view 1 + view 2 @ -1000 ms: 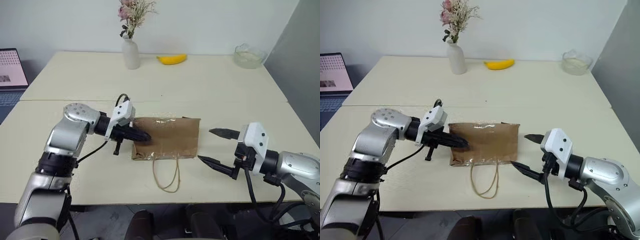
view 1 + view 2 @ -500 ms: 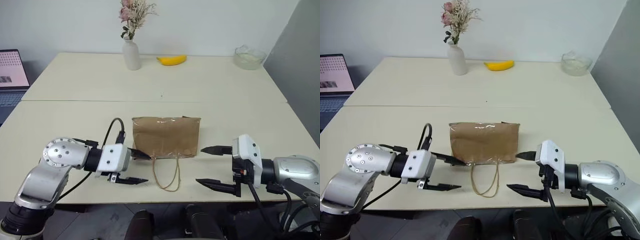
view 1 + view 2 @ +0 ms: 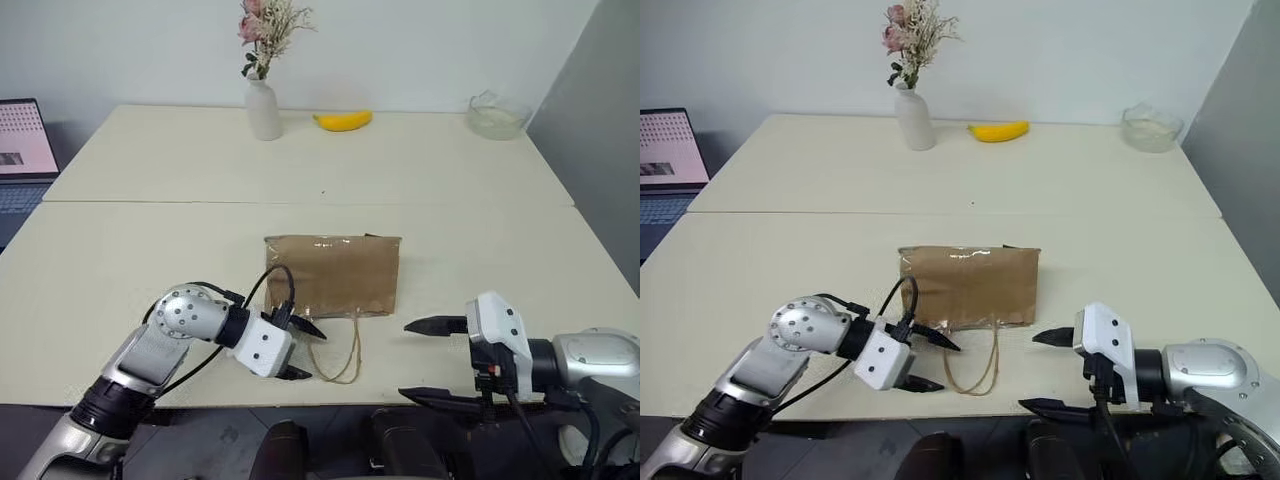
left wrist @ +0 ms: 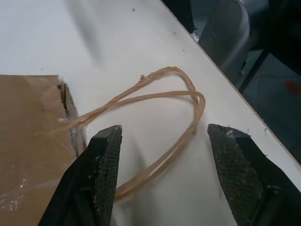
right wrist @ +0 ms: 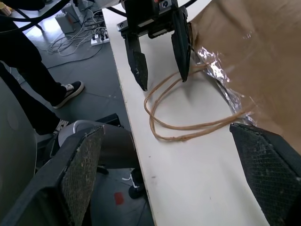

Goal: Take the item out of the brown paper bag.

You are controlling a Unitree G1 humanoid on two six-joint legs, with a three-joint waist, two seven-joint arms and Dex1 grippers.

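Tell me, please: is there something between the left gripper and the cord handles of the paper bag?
Nothing visible. The left gripper is open, and its fingers stand on either side of the cord handles, which lie loose on the table in front of the paper bag.

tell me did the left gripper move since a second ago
Yes. The left gripper has come back off the brown paper bag toward the table's near edge, and now stands open by the cord handles.
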